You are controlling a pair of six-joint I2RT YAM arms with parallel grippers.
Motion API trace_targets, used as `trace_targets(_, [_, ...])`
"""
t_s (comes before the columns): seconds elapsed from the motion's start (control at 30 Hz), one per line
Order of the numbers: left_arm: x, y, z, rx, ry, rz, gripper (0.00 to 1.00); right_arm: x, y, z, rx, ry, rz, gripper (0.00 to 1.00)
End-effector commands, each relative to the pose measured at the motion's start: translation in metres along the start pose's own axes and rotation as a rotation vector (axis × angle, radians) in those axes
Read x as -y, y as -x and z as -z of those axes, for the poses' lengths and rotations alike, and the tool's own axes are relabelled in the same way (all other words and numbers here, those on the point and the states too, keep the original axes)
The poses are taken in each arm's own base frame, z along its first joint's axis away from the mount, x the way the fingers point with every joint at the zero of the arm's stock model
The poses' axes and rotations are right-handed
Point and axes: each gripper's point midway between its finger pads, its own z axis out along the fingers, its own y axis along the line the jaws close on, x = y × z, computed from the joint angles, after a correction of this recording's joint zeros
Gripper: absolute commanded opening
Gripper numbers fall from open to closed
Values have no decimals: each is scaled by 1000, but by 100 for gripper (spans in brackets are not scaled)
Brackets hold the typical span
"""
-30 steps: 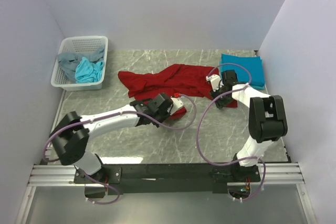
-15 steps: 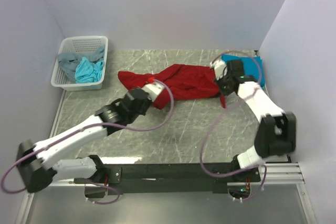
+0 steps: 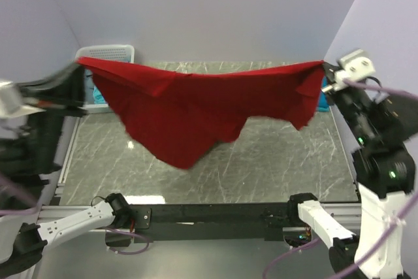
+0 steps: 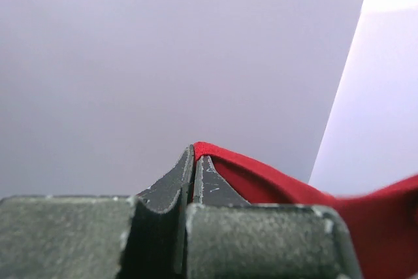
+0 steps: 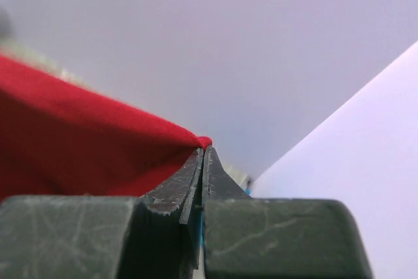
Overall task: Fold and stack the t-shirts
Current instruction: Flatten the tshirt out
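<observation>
Evidently soft and light, the red shirt [image 3: 189, 112] hangs stretched above the table [image 3: 281, 161], its top edge pinched at opposite ends by the closed left gripper [image 4: 194, 156] and right gripper [image 5: 202, 155], probably the best hold.

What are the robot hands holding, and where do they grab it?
The left gripper and right gripper each pinch an upper corner of the dark red t-shirt.

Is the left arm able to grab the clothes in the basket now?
Probably not. The left gripper is shut on a corner of the red t-shirt, held up with the right gripper; it would have to let go first.
</observation>
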Motion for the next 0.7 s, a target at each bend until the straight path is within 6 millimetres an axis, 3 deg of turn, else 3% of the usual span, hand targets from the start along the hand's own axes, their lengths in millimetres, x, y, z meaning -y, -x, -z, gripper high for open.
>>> trace_targets(0.0, [3,30,-5,68,-19,19,0,6,14,11,21,-18,-15,0])
trace_targets(0.1, [-2,22,-14,45,36,-21,0,4,9,0,5,-4,-27,0])
trace_targets(0.2, [-1,-13,-27,-17,85,-80,0,-5,-13,-29,-45,34,-56,0])
trace_targets(0.23, [-1,-34,-35,-47,119,-102,0,-9,-24,-43,-73,52,-64,0])
trace_targets(0.33, [3,-60,-51,-65,161,-148,1,-12,-38,-77,-110,77,-88,0])
trace_targets(0.4, [2,-62,-63,-61,181,-179,1,-2,-25,-90,-84,59,-97,0])
trace_targets(0.47, [4,-47,-88,-32,184,-186,0,3,-24,-109,-100,60,-121,0])
trace_targets(0.5, [4,-37,-95,-14,182,-178,1,17,4,-106,-43,31,-116,0])
trace_targets(0.53, [6,-11,-108,34,183,-153,0,22,8,-114,-44,21,-122,0])
trace_targets(0.57, [5,3,-114,59,180,-140,0,26,17,-111,-28,12,-128,0])
trace_targets(0.6, [10,18,-118,88,160,-129,0,39,41,-103,27,-22,-121,0])
trace_targets(0.63, [13,42,-120,125,145,-113,0,45,50,-97,47,-41,-117,0])
trace_targets(0.67, [16,53,-121,146,130,-91,1,51,60,-90,77,-64,-113,0])
